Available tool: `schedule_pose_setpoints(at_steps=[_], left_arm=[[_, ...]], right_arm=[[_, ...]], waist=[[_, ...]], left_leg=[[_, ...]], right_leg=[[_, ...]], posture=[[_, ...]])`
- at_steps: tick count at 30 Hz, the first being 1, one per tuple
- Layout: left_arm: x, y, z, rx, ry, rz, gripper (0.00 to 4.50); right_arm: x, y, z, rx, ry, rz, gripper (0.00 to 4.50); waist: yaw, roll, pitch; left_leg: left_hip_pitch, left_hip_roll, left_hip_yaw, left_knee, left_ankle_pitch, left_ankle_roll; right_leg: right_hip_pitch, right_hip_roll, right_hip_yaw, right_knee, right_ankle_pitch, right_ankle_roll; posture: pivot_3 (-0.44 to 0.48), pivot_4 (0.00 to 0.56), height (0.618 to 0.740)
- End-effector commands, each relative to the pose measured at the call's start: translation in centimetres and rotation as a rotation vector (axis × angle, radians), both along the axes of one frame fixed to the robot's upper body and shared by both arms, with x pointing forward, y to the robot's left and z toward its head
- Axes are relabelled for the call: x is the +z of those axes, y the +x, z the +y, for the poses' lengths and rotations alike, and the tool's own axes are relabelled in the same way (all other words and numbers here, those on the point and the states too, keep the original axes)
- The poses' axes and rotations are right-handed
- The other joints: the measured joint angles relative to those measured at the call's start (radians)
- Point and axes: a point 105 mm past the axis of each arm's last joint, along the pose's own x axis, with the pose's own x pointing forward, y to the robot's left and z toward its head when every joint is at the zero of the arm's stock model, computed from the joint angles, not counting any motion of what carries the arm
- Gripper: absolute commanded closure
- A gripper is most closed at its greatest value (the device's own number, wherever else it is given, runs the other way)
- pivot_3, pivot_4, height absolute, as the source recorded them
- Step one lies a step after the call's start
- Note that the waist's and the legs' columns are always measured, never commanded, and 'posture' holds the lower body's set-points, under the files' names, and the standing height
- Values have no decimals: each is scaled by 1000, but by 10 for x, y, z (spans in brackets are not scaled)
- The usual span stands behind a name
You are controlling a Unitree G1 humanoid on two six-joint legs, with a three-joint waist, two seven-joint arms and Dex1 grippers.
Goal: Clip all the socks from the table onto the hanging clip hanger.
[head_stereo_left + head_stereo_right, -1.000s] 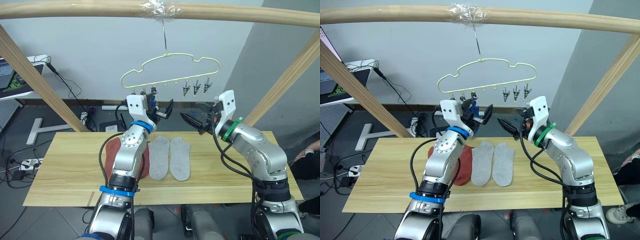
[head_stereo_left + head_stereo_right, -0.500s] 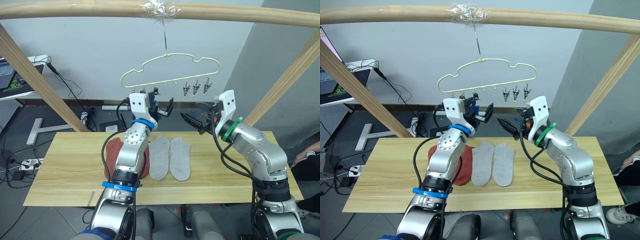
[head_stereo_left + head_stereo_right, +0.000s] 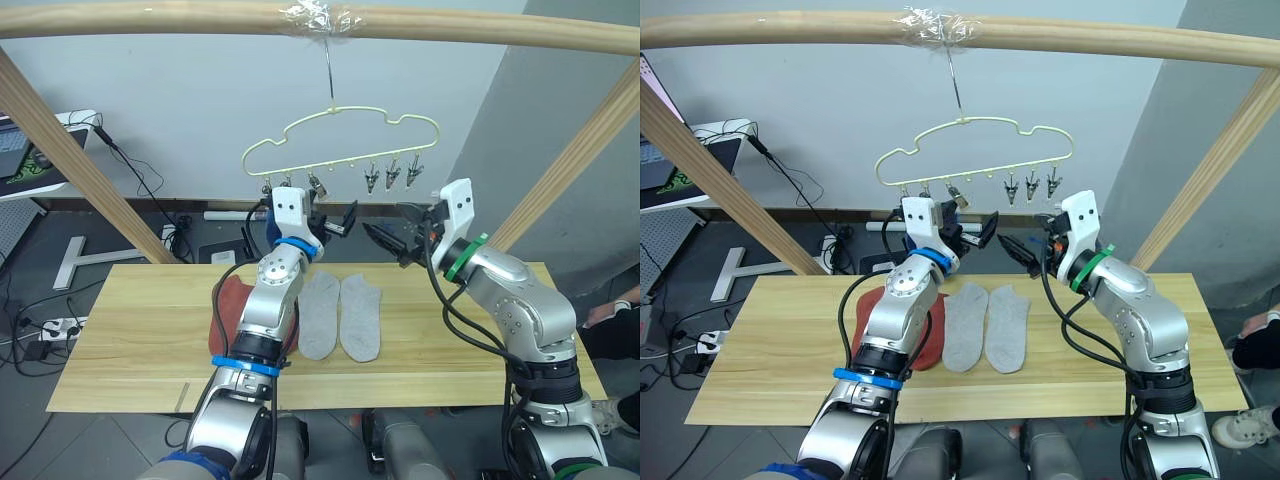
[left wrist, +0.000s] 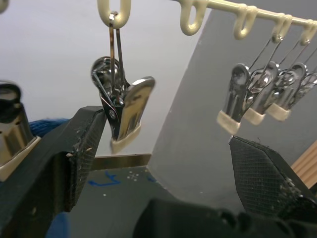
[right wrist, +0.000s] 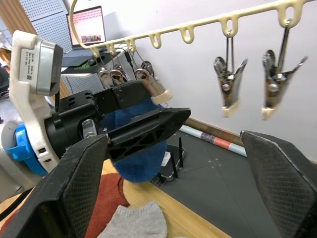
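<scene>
The pale-yellow clip hanger [image 3: 340, 135] hangs by its hook from the wooden pole. My left gripper [image 3: 330, 220] is open just under its lower bar; in the left wrist view a metal clip [image 4: 121, 111] dangles beside one of its fingers [image 4: 74, 148]. A blue sock [image 5: 143, 148] hangs from the left clips behind that gripper. My right gripper [image 3: 395, 230] is open and empty, facing the left one below the three right clips [image 3: 392, 174]. Two light grey socks [image 3: 340, 315] lie side by side on the table [image 3: 130, 330]. A rust-red sock [image 3: 232, 300] lies left of them, partly hidden by my left arm.
Thick wooden frame poles [image 3: 150, 15] cross overhead and slant down on both sides of the table. A laptop [image 3: 15, 150] sits on a stand at the far left, with cables on the floor behind. A person's hand [image 3: 612, 308] shows at the right edge.
My left gripper has moved right along the hanger's bar, and the third clip now swings beside it. The right arm has stayed put.
</scene>
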Motion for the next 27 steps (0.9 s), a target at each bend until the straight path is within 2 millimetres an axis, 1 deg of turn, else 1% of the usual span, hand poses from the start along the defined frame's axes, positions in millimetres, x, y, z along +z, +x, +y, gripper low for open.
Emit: schedule_pose_setpoints(at_steps=[1, 4, 8, 11, 12, 14, 16, 20, 27], left_arm=[[27, -2, -8, -49, -54, -80, 0], [28, -5, -8, -65, -61, -82, 0], [19, -9, 1, -33, -38, -67, 0], [16, -11, 6, -9, -34, -65, 0], [15, -10, 10, 10, -32, -61, 0], [16, -8, 16, 40, -38, -63, 0], [18, -7, 15, 45, -28, -70, 0], [21, -2, 17, 72, -5, -89, 0], [25, 1, 19, 104, 15, -122, 0]], right_arm=[[17, -5, 0, 7, 26, -70, 42], [18, -6, 1, 8, 27, -71, 42], [19, -6, 2, 15, 26, -79, 42], [21, -8, 3, 27, 27, -85, 42], [25, -11, 7, 60, 37, -104, 42], [32, -17, 14, 124, 48, -131, 42], [34, -20, 18, 159, 35, -145, 42], [37, -21, 21, 185, 21, -159, 42], [40, -22, 23, 206, 14, -175, 42]], waist=[[0, 0, 0], [0, 0, 0], [-2, 0, 0], [-1, 0, 0], [-1, 0, 0], [-1, 0, 0], [-2, 0, 0], [-2, 0, 0], [-2, 0, 0]], left_leg=[[0, 0, 0, 0, 0, 0], [0, 0, 0, 0, 0, 0], [0, 0, 0, 0, 0, 0], [0, 0, 0, 0, 0, 0], [0, 0, 0, 0, 0, 0], [1, 0, 0, 1, 0, 0], [1, -1, 0, 1, 0, 0], [2, -2, 0, 2, 0, 0], [3, -2, 0, 2, 0, 0]], right_leg=[[0, 0, 0, 0, 0, 0], [0, 0, 1, 0, 0, 0], [0, 0, 0, 0, 0, 0], [0, 0, 0, 1, 0, 0], [0, 0, 0, 1, 0, 0], [0, 0, 0, 2, 0, 0], [0, 0, 1, 4, 0, 0], [0, 1, 0, 7, 0, 1], [0, 1, 1, 8, 0, 0]], posture=[[-78, 182, 740], [-78, 183, 740], [-76, 185, 740], [-74, 189, 740], [-74, 189, 740], [-74, 189, 740], [-69, 195, 740], [-67, 200, 740], [-67, 200, 740]])
